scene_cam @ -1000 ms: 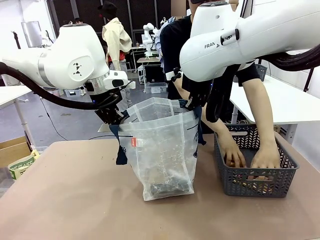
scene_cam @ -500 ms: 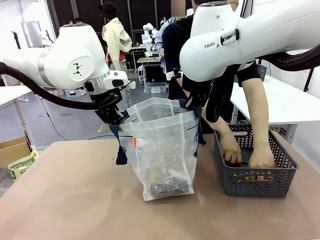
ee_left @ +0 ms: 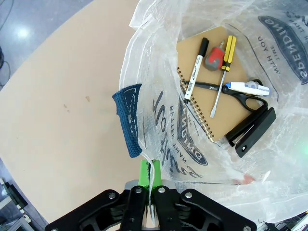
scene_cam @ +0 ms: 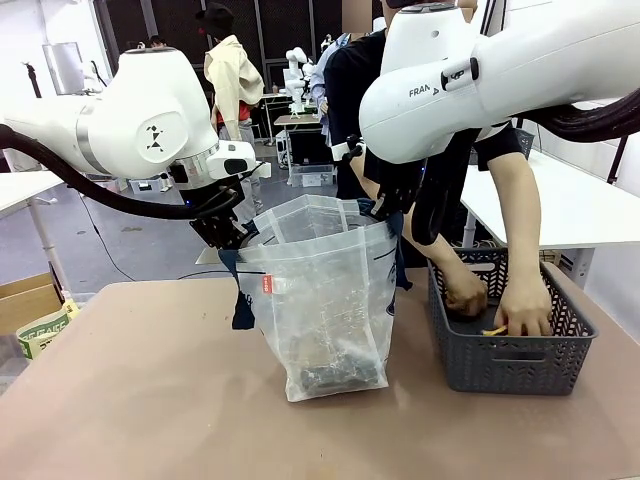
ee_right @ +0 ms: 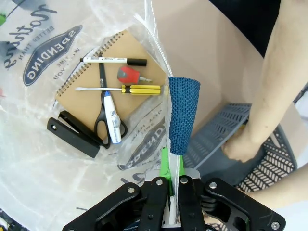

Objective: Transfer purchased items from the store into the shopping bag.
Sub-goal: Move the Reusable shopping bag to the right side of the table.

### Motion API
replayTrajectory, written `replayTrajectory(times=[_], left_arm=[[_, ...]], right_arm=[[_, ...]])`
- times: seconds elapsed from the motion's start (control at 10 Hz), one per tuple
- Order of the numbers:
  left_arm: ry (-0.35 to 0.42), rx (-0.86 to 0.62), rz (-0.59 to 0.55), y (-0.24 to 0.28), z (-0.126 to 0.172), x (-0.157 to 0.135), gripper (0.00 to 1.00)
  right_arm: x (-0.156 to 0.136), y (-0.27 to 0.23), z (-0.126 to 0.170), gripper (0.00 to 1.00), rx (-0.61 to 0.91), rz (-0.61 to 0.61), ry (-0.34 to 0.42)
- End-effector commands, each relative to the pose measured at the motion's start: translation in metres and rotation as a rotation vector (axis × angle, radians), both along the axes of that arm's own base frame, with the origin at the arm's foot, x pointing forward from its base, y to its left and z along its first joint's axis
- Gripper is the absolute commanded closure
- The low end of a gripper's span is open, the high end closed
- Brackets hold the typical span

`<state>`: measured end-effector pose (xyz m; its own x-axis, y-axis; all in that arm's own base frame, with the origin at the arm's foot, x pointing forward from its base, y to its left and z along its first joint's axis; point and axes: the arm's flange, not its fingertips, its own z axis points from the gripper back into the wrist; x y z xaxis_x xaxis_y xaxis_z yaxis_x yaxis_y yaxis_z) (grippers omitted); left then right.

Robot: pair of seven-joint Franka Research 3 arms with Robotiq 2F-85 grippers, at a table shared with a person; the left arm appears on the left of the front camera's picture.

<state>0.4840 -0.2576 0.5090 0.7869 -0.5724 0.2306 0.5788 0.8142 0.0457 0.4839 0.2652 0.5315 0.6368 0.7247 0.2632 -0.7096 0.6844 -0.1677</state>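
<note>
Clear plastic shopping bag stands upright on the table, between the two grippers. The left gripper pinches the bag's rim on one side, fingers squeezed tight on the plastic. The right gripper does the same on the other side, and the bag's mouth is wide open. Both arms bend down over the bag. Just beside the bag, a person's hands dip into a grey basket.

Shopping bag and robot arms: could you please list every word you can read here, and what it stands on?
"FRAN": right arm, remainder cut off.
"SPENDING": navy oval logo on the shopping bag.
"BETTER", "TIME WITH YOU": smaller lines by that logo.
Script word beside the logo: "Nothing".
Print on the marker and the red tag: too small.
</note>
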Motion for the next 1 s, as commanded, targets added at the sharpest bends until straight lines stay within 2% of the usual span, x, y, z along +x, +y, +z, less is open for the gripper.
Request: replayTrajectory(times=[0.0, 0.9], left_arm=[[0.000, 0.000, 0.003, 0.0013, 0.0007, -0.0004, 1.00], [0.000, 0.000, 0.003, 0.0013, 0.0007, -0.0004, 1.00]], right_arm=[[0.0000, -0.0012, 0.0020, 1.00, 0.002, -0.001, -0.005], [0.0000, -0.0012, 0.0020, 1.00, 0.002, -0.001, -0.005]])
